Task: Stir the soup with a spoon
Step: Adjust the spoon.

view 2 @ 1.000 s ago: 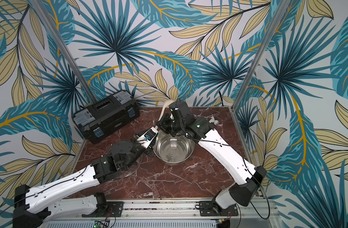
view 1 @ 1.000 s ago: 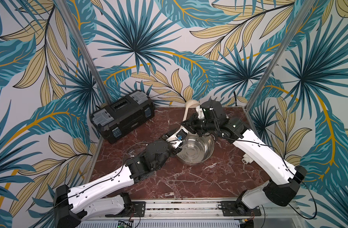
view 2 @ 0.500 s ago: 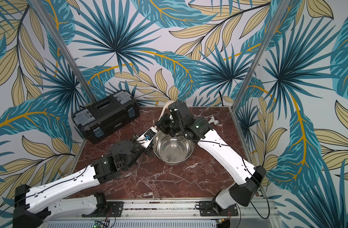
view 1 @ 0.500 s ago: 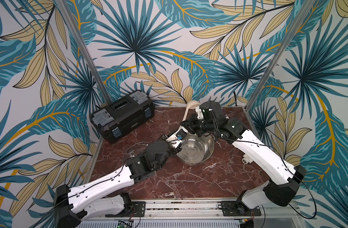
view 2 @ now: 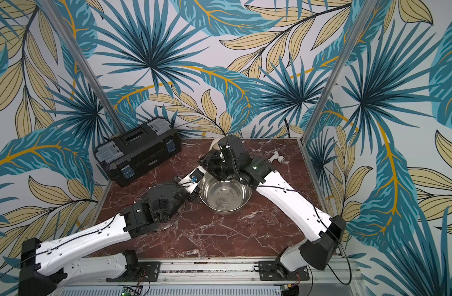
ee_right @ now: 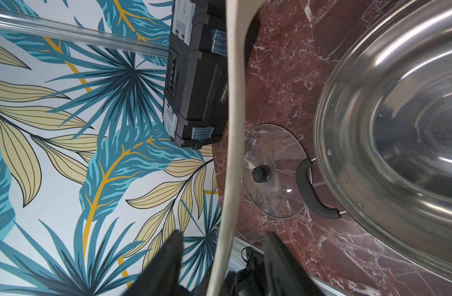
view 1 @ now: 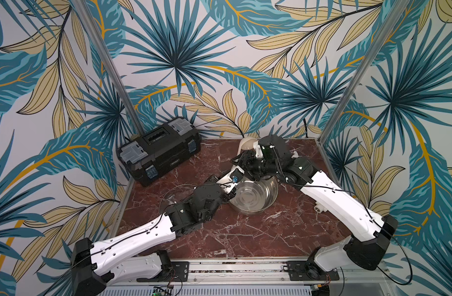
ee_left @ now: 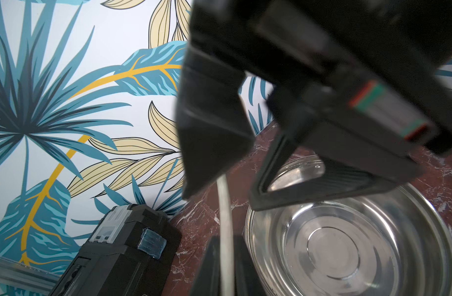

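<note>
Left wrist view: the left gripper is clamping the spoon by its handle at the far-left rim of the empty pot. Just beyond, the right gripper is standing with jaws apart around the same handle, and the spoon's bowl is pointing toward the far wall. This looks like a handover. Next, the right arm needs to back clear and the left needs to swing the bowl into the pot.

White arms, black joints
</note>
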`<control>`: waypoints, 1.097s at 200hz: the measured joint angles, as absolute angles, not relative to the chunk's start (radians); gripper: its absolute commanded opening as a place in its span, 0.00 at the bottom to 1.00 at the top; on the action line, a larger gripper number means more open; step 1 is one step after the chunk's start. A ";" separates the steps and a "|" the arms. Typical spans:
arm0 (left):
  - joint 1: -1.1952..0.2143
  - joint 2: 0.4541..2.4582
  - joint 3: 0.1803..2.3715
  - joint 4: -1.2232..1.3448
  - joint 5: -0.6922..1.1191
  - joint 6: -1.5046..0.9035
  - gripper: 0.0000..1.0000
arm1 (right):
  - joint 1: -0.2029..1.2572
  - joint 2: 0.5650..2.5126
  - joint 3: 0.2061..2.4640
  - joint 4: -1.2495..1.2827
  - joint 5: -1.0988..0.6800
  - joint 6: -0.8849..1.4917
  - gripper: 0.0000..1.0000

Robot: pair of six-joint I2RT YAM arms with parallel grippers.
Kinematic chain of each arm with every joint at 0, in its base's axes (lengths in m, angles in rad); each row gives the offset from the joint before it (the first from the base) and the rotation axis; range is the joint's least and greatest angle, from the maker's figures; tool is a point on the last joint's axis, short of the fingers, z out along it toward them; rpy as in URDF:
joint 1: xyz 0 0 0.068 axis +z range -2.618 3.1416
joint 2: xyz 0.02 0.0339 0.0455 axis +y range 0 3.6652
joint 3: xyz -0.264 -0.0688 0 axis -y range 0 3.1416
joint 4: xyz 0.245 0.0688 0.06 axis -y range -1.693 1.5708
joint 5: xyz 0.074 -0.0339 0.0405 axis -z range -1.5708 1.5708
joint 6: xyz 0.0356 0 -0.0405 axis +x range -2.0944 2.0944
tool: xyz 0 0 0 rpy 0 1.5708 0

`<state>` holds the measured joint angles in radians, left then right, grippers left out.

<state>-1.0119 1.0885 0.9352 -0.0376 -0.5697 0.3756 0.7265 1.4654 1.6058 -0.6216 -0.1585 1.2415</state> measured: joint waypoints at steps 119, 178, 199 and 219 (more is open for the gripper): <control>-0.939 1.076 1.118 -0.517 -0.499 0.127 0.00 | 0.729 1.068 1.565 -0.808 0.327 0.818 1.00; -0.939 1.163 1.378 -0.813 -0.375 0.012 0.00 | 0.729 1.042 1.458 -0.924 0.530 0.562 0.99; -0.939 1.221 1.393 -0.889 -0.328 -0.030 0.00 | 0.729 1.040 1.361 -0.921 0.531 0.497 0.99; -0.939 1.269 1.393 -0.937 -0.300 -0.065 0.00 | 0.729 1.032 1.270 -0.915 0.512 0.472 1.00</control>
